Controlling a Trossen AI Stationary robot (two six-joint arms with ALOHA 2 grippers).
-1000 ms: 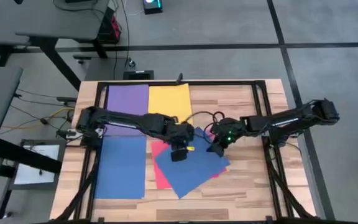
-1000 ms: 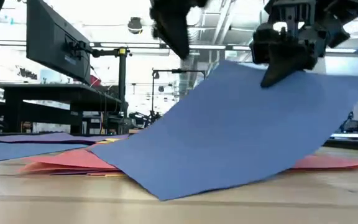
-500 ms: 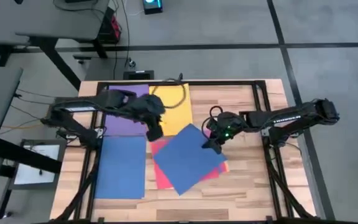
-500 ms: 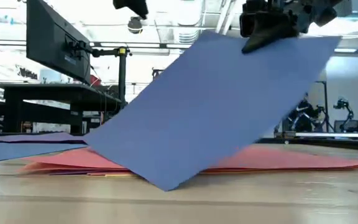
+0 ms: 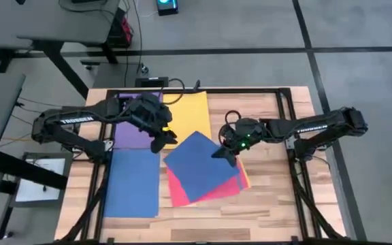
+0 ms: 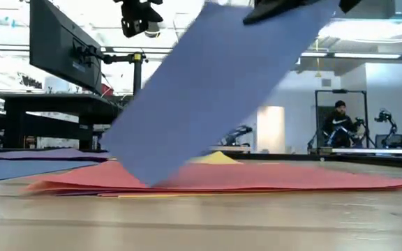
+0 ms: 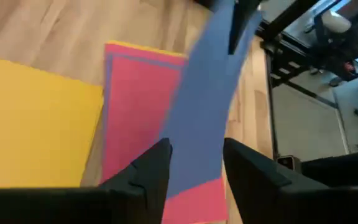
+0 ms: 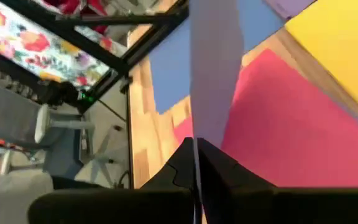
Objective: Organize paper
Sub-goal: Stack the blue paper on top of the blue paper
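A blue sheet of paper (image 5: 199, 167) stands tilted above a red-pink sheet (image 5: 180, 194), with my right gripper (image 5: 224, 152) shut on it. An orange sheet's edge (image 5: 245, 178) shows under the red-pink one. Flat on the table lie a second blue sheet (image 5: 133, 182) at the near left, a purple sheet (image 5: 136, 121) and a yellow sheet (image 5: 190, 110) at the far side. My left gripper (image 5: 159, 136) hangs open above the purple and yellow sheets, left of the lifted sheet, with nothing between its fingers (image 7: 148, 177). My right gripper pinches the lifted blue sheet's far-right edge (image 8: 196, 138) between its two fingers, a single layer. The fingers come from the table's right side. The sheet slopes steeply down from the hold, and its low corner (image 6: 145, 183) rests on the red-pink sheet.
A black frame (image 5: 288, 129) runs along the table's sides. Bare wood (image 5: 271, 204) lies near and right of the pile. In the low view, a person (image 6: 338, 124) stands in the room far behind the table.
My left gripper has drawn back from above the blue sheet toward the table's far left. My right gripper has risen and gone a little left with the sheet's edge. The sheet has tipped up steeper, its low corner moving back from over the bare wood to the red-pink sheet.
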